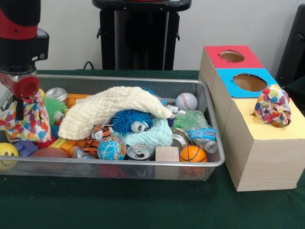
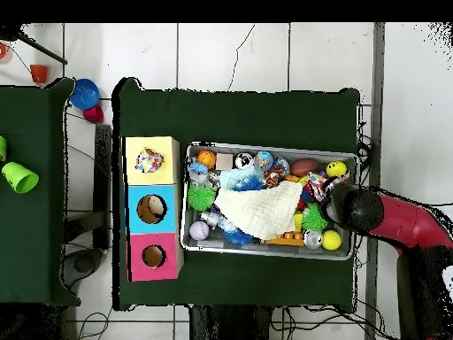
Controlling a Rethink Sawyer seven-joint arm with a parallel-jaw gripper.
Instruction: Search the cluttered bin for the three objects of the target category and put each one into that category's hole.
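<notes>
The wire mesh bin (image 1: 143, 79) is full of toys and cans; it also shows in the overhead view (image 2: 265, 149). My gripper (image 1: 20, 112) is at the bin's left end, shut on a confetti cloth (image 1: 29, 121) that hangs just above the clutter. In the overhead view the gripper (image 2: 329, 197) and its cloth (image 2: 317, 186) are at the bin's right end. A second confetti cloth (image 1: 272, 106) lies bunched on the yellow surround (image 1: 259, 128) of the largest wooden box and covers its hole; it also shows from above (image 2: 149, 161). No third confetti cloth shows.
A big pale-yellow waffle cloth (image 1: 109, 107) drapes over a blue fuzzy ball (image 1: 128, 121) and a mint-green cloth (image 1: 152, 136). A baseball (image 1: 186, 101), cans (image 1: 139, 151) and a small basketball (image 1: 193, 153) lie around. The blue-surround hole (image 1: 249, 82) and the red-surround hole (image 1: 232, 56) are open.
</notes>
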